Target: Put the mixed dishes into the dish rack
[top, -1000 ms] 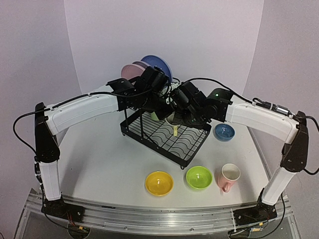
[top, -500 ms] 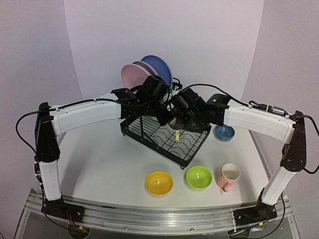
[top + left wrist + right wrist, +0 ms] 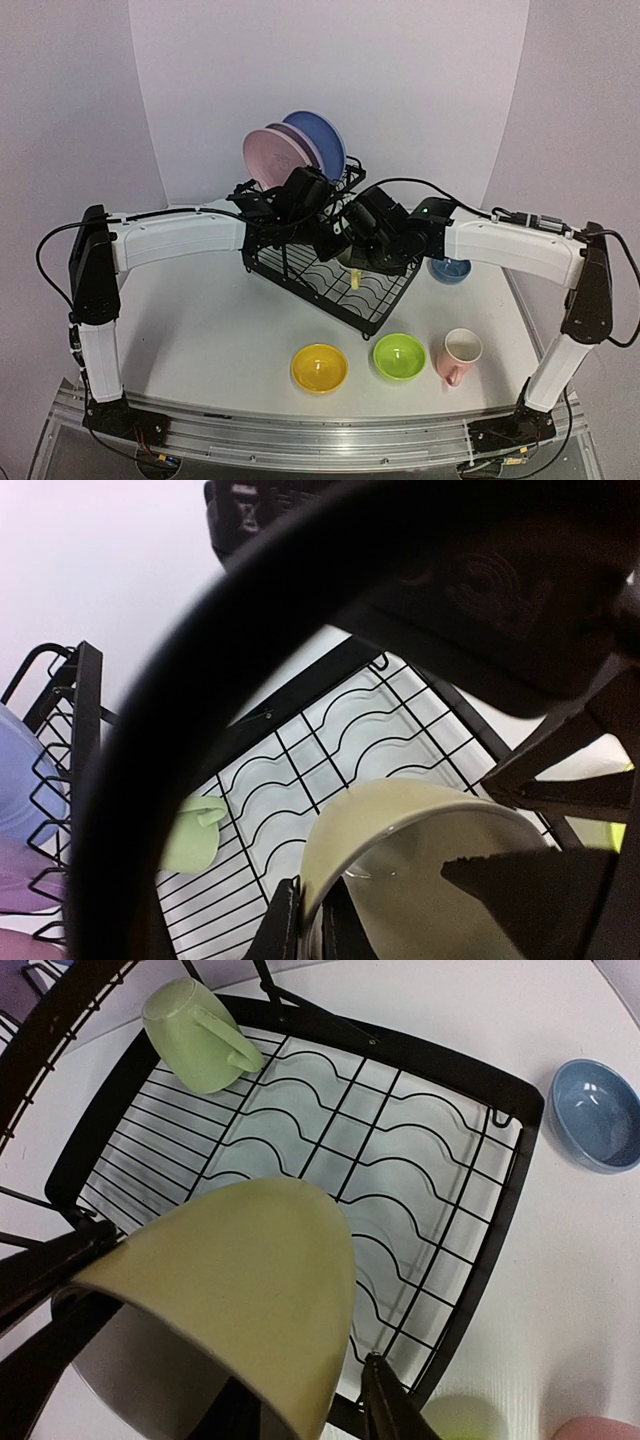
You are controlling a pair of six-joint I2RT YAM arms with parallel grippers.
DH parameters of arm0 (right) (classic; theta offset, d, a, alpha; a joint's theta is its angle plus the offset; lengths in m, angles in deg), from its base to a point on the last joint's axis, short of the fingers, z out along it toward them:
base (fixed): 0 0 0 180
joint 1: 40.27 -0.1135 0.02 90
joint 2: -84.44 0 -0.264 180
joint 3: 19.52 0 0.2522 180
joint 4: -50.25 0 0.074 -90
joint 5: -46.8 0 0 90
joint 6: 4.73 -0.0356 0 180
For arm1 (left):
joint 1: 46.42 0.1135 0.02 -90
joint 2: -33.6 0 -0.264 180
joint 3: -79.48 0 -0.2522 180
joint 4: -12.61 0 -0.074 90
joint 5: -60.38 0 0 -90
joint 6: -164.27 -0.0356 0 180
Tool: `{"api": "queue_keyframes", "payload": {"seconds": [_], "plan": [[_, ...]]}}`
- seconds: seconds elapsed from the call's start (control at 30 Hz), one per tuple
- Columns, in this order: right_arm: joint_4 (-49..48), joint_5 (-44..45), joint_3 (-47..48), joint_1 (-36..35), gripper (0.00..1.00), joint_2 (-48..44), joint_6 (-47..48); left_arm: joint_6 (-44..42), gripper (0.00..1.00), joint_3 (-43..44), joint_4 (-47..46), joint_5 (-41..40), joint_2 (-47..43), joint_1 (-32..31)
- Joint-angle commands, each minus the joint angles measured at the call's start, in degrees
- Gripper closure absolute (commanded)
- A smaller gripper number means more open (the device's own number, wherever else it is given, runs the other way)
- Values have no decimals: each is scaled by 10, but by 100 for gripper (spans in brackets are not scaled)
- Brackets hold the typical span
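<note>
Broadly, the white table [image 3: 210, 320] carries the black wire dish rack [image 3: 310, 297] at its middle. The pink plate [image 3: 268, 157], lavender plate [image 3: 300, 143] and blue plate [image 3: 322, 140] stand on edge at the rack's far end. Both arms meet over the rack's lower tray, where the yellow mug [image 3: 230, 1290] hangs tilted in the air, its mouth turned toward the left gripper [image 3: 312, 920]. That gripper is pinched tight on the mug's rim, one finger inside the mouth and one outside. The right gripper [image 3: 305, 1405] straddles the mug's wall with its jaws part-way apart. Its two visible fingers stand just clear of the wall, so no hold shows. The mug is pale yellow and smooth, shadowed grey inside. A light green mug [image 3: 195, 1025] lies on its side near one corner of the tray. The blue bowl [image 3: 600, 1115] sits on the table beside the rack, while the yellow bowl [image 3: 319, 367], lime bowl [image 3: 400, 356] and pink mug [image 3: 458, 355] line the near edge
</note>
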Motion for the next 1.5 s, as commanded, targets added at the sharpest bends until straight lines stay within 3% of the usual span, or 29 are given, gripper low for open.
{"api": "queue_keyframes", "payload": {"seconds": [0.0, 0.3, 0.4, 0.5, 1.0, 1.23, 1.47], "plan": [[-71, -24, 2, -9, 64, -1, 9, -13, 100, -25, -25, 8, 8, -6], [-72, -73, -9, 1, 40, -20, 24, -17, 100, -32, -42, 8, 14, 4], [-72, -107, -9, 5, 26, -35, 57, -18, 100, -31, -50, 11, 14, 5], [-73, -173, -23, 22, 19, -52, 78, -18, 100, -36, -61, 18, 11, 9], [-151, -448, -131, 120, 17, -151, 122, -16, 100, -24, -122, 46, 13, 32], [-243, -600, -207, 171, 17, -192, 112, 7, 100, -18, -179, 86, -2, 42], [-386, -644, -312, 238, 18, -241, 50, 33, 100, -7, -222, 126, -27, 42]]}}
